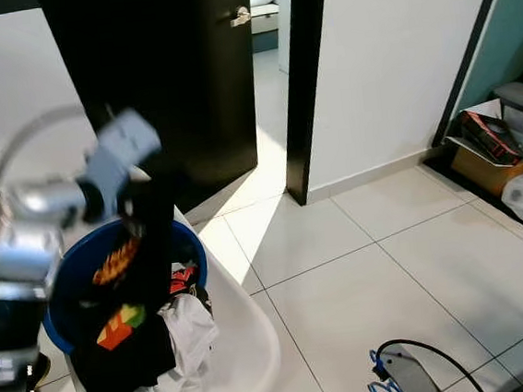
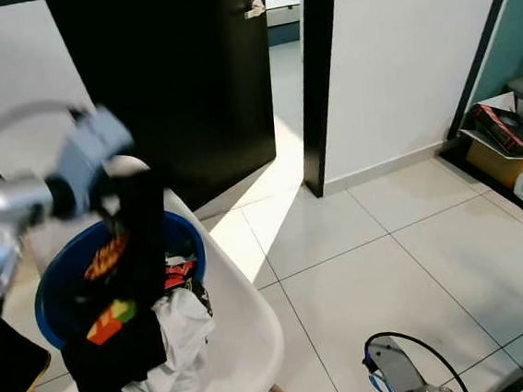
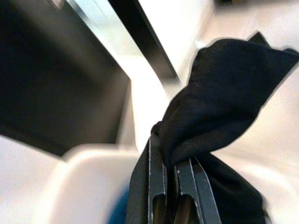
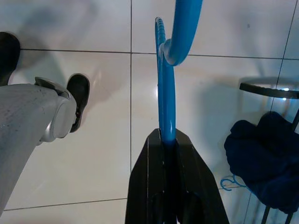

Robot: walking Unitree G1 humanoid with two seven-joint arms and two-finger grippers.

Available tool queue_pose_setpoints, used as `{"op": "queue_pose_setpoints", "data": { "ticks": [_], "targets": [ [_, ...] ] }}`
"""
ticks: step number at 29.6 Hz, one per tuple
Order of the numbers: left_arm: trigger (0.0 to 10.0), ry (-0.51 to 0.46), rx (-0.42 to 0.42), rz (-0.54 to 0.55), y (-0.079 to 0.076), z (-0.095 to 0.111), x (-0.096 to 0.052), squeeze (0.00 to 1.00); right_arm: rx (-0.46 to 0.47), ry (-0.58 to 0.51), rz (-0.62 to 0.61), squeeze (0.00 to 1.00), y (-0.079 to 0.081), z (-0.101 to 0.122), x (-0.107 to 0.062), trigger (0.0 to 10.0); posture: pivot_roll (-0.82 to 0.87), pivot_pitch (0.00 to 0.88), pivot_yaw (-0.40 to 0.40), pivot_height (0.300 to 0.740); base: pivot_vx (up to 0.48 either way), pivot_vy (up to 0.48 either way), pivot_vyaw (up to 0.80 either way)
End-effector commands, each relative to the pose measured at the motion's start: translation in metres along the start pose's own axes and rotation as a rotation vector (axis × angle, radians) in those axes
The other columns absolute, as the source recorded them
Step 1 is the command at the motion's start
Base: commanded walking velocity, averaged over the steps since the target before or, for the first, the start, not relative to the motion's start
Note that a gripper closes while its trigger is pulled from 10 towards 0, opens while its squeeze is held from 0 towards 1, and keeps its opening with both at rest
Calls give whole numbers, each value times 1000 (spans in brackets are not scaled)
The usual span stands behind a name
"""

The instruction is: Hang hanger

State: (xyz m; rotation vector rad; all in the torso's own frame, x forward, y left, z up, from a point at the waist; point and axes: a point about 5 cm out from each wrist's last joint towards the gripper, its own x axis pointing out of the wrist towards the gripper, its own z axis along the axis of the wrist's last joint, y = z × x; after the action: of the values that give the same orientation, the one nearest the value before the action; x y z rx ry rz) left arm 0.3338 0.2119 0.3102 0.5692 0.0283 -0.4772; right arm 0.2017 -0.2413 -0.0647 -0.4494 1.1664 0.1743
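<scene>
Blue hanger [image 4: 166,100] clamped — left gripper [image 3: 176,164] pinches black garment [image 3: 224,93].

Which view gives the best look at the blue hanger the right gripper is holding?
The right wrist view: the blue hanger runs up from between the shut fingers of the right gripper, its hook curving at the top. The left eye view catches just a small blue piece at the bottom edge, as does the right eye view.

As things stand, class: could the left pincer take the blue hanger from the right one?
Probably not: the left pincer is shut on the black garment, while the right pincer grips the blue hanger.
</scene>
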Motion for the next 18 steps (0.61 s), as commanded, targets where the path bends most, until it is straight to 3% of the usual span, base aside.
{"op": "queue_pose_setpoints", "data": {
  "ticks": [1, 3, 6, 8, 9, 10, 13, 14, 15, 16, 17, 18],
  "targets": [
    [1647, -52, -30, 30, 3, 4, -1, 0, -8, 1, 0, 0, 1, 0, 0, 10000, -36, 0, -25, 740, 0, 0, 0],
    [941, -123, -67, 109, 15, 16, -4, 0, -7, 0, -1, 0, 1, 0, 0, 10000, -36, 0, -26, 740, 0, 0, 0],
    [941, -123, -67, 109, 15, 16, -4, 0, -7, 0, -1, 0, 1, 0, 0, 10000, -36, 0, -26, 740, 0, 0, 0],
    [1294, -151, -78, 159, 22, 20, -6, 0, -7, 0, -1, 0, 1, 0, 0, 10000, -36, 0, -26, 740, 0, 0, 0],
    [941, -186, -96, 243, 33, 25, -11, 0, -7, -1, -1, 0, 1, 0, 0, 10000, -36, 0, -27, 740, 0, 0, 0],
    [1882, -209, -107, 323, 43, 28, -15, 0, -7, -1, -1, 0, 1, 1, 0, 10000, -35, 0, -27, 740, 0, 0, 0],
    [2078, -213, -120, 351, 48, 28, -17, 0, -7, -1, -1, 0, 1, 1, 0, 10000, -33, 0, -28, 740, 0, 0, 0],
    [2078, -213, -120, 351, 48, 28, -17, 0, -7, -1, -1, 0, 1, 1, 0, 10000, -33, 0, -28, 740, 0, 0, 0],
    [3451, -203, -111, 342, 46, 27, -16, 0, -8, 0, -1, 0, 1, 1, 0, 10000, -34, 0, -27, 740, 0, 0, 0],
    [3490, -176, -95, 271, 35, 24, -12, 0, -9, 0, -1, 0, 1, 1, 0, 10000, -34, 0, -27, 740, 0, 0, 0],
    [3490, -176, -95, 271, 35, 24, -12, 0, -9, 0, -1, 0, 1, 1, 0, 10000, -34, 0, -27, 740, 0, 0, 0],
    [3686, -149, -93, 181, 21, 19, -7, 0, -9, 1, -1, 0, 1, 1, 0, 10000, -36, 0, -26, 740, 0, 0, 0]
  ]
}}
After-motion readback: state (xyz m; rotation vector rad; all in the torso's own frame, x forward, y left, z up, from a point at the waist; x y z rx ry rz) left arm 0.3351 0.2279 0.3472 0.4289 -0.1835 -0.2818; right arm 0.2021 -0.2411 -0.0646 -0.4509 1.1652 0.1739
